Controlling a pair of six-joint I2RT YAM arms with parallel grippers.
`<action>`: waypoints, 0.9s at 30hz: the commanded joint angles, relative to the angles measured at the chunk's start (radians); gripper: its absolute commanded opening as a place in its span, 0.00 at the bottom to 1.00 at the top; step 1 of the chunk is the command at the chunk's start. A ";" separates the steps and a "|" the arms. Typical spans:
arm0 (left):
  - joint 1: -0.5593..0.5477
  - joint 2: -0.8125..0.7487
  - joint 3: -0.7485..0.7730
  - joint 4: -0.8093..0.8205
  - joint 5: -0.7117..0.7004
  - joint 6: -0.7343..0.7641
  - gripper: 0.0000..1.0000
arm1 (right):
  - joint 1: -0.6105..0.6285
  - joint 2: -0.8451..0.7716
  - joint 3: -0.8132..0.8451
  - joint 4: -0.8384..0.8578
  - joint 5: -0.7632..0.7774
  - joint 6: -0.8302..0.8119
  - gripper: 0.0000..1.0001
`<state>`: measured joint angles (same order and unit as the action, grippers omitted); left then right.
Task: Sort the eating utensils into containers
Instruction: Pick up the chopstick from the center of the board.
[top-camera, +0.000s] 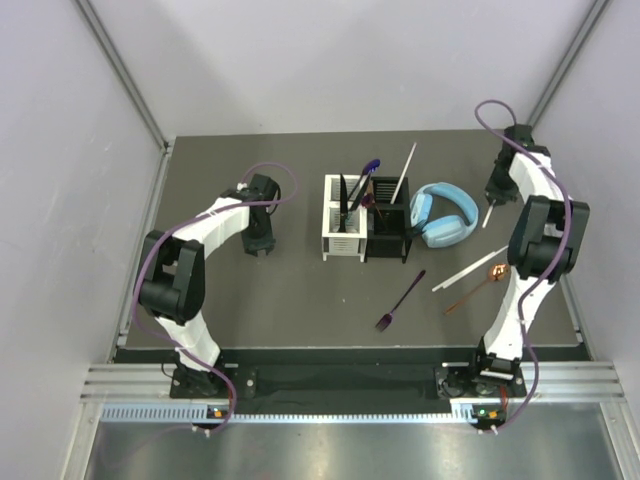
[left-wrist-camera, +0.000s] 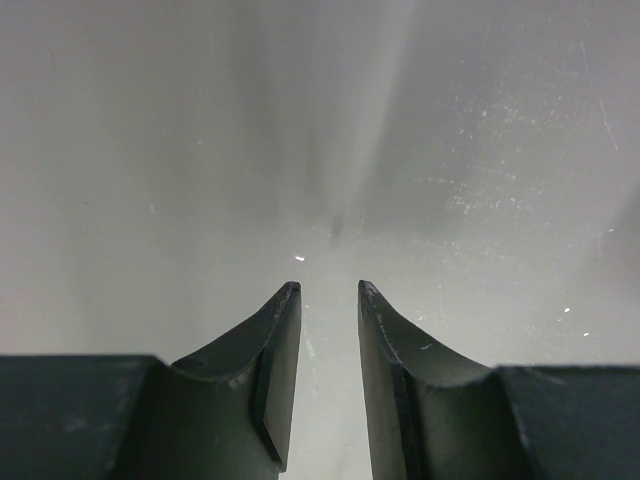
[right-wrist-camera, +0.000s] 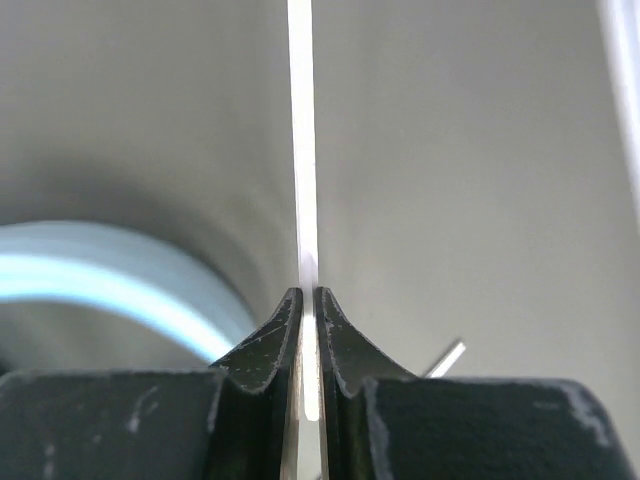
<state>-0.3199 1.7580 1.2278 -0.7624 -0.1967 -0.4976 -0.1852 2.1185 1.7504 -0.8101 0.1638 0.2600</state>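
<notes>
Right hand (right-wrist-camera: 308, 293) pinching slim flat white stick (right-wrist-camera: 302, 140), left hand (left-wrist-camera: 329, 290) slightly parted, curved matte-black tips

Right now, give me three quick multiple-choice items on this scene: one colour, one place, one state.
1. The caddy beside the headphones is: A black; B white; C green.
2. The purple fork lies: A in a compartment; B across the headphones; C flat on the table.
3. The right gripper is: A open, empty; B shut on the white stick; C shut on the fork.
Answers: 1 A, the black caddy stands next to the earcup; 2 C, it lies alone on the near side of the caddies; 3 B, the fingers pinch the stick.
</notes>
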 joint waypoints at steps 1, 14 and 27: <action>0.005 -0.025 0.009 0.029 0.019 0.011 0.35 | 0.009 -0.178 -0.019 0.101 -0.027 -0.024 0.00; 0.005 -0.023 0.002 0.055 0.077 0.011 0.34 | 0.212 -0.534 -0.163 0.207 -0.135 0.002 0.00; 0.005 -0.069 -0.025 0.066 0.079 0.011 0.33 | 0.412 -0.425 -0.112 0.356 -0.133 0.021 0.00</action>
<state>-0.3195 1.7523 1.2175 -0.7174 -0.1188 -0.4942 0.1780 1.6356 1.5913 -0.5552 0.0315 0.2749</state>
